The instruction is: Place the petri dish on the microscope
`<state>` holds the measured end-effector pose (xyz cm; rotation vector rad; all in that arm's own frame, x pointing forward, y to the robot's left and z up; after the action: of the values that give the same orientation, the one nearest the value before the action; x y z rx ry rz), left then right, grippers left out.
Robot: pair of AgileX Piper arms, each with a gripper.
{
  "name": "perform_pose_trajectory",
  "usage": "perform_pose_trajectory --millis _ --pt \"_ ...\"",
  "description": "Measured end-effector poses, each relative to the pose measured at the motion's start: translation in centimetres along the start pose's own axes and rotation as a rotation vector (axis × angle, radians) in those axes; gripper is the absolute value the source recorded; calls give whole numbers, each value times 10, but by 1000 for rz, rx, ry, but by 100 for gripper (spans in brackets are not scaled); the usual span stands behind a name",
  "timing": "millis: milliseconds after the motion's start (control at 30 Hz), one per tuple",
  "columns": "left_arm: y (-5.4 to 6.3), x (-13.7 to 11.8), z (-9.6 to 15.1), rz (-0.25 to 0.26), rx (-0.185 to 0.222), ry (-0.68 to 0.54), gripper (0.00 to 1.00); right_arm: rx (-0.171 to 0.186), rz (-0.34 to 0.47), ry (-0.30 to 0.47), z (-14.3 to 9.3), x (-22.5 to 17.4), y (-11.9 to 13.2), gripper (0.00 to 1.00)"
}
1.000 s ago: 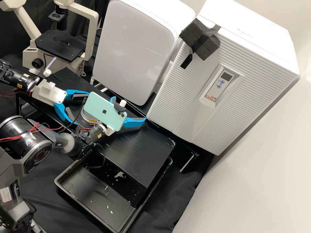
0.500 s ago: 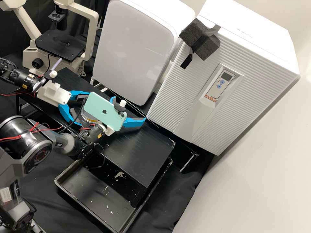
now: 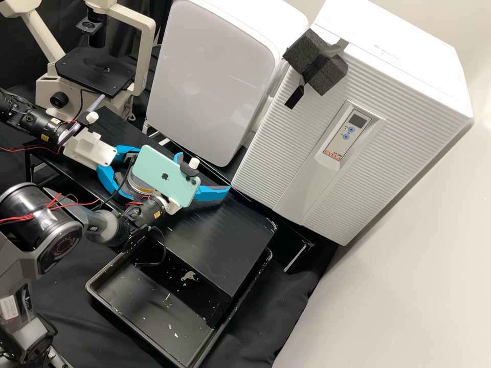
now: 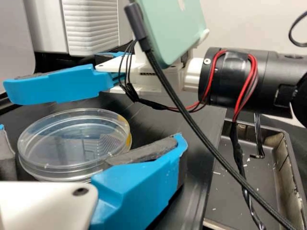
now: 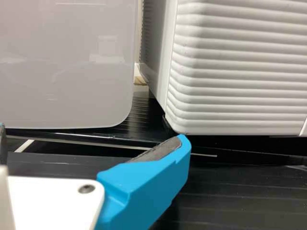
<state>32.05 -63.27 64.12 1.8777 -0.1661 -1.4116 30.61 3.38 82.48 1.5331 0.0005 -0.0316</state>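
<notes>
On the desk (image 3: pixel 220 240), the petri dish (image 4: pixel 67 143) is flanked by the widely parted fingers of the nearer left tool (image 4: pixel 91 134), so a level inward squeeze seems called for, while the right tool (image 3: pixel 204 171) is spread wide beyond.

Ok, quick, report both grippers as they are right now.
Left gripper: open at the petri dish, not gripping it.
Right gripper: open, holding nothing.
</notes>
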Motion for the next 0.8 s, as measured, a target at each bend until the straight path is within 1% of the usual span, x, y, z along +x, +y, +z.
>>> perform_pose_trajectory --millis 67,167,267,333,700,800 --pt "1 0 0 -4 1 -5 100 0 0 0 0 0 0 100" --pt "2 1 0 -3 -12 -7 100 0 0 0 0 0 0 100" --pt "2 1 0 -3 -14 -7 100 0 0 0 0 0 0 100" --pt "2 1 0 -3 -22 -7 100 0 0 0 0 0 0 100" --pt "2 1 0 -3 -22 -7 100 0 0 0 0 0 0 100" --pt "2 1 0 -3 5 -7 100 0 0 0 0 0 0 100"
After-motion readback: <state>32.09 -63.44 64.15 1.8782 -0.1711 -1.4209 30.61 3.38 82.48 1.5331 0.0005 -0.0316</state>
